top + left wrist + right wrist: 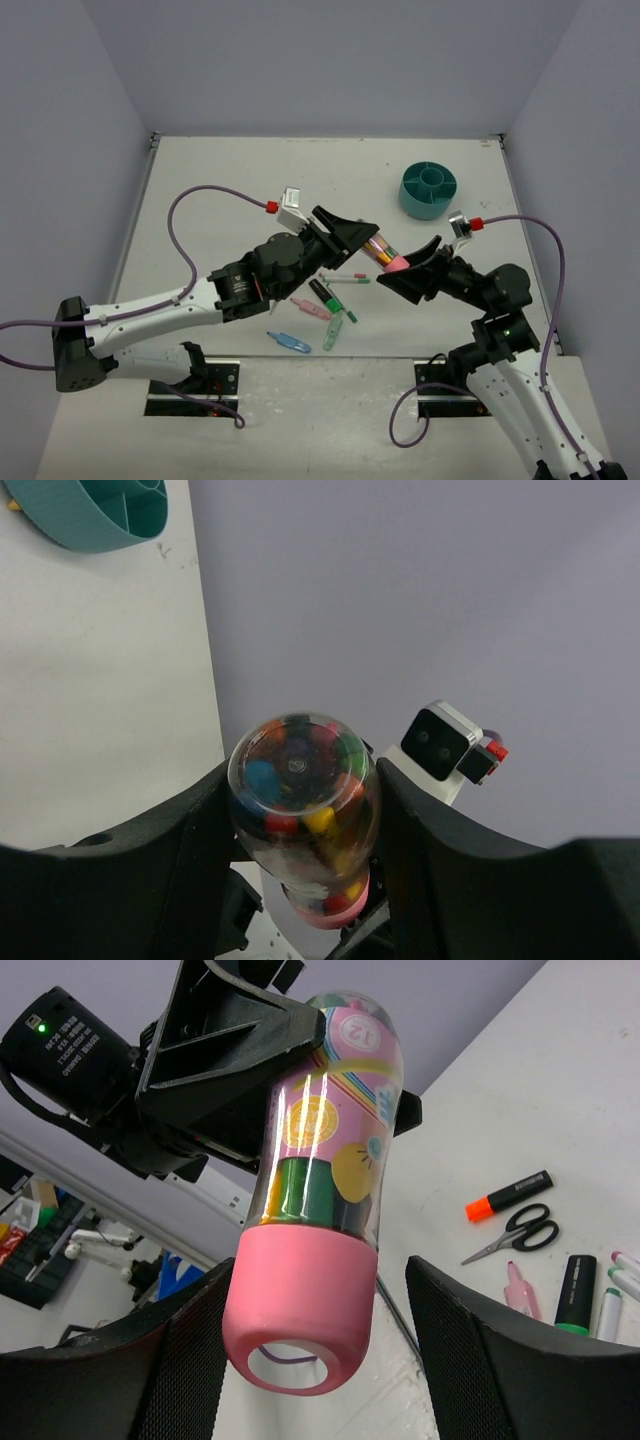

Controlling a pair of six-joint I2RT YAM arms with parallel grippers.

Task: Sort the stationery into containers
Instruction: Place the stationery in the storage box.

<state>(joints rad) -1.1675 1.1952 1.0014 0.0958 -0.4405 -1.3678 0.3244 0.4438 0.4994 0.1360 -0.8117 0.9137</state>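
One view, right wrist, shows scissors (512,1232) beyond the pink-capped tube (325,1160).

Left gripper (364,240) and right gripper (408,265) flank pink-capped tube (382,251).

You had a white table (250,180) boxed in on three sides by plain, pale lavender-grey walls: a back wall (330,60), a left wall (60,150) and a right wall (590,110). The light was soft and even, and it threw only faint shadows on the tabletop. In the right wrist view, beyond the enclosure, you could see a blurred room corner (95,1240) with dark shelving, white equipment and something blue, all too small to make out.
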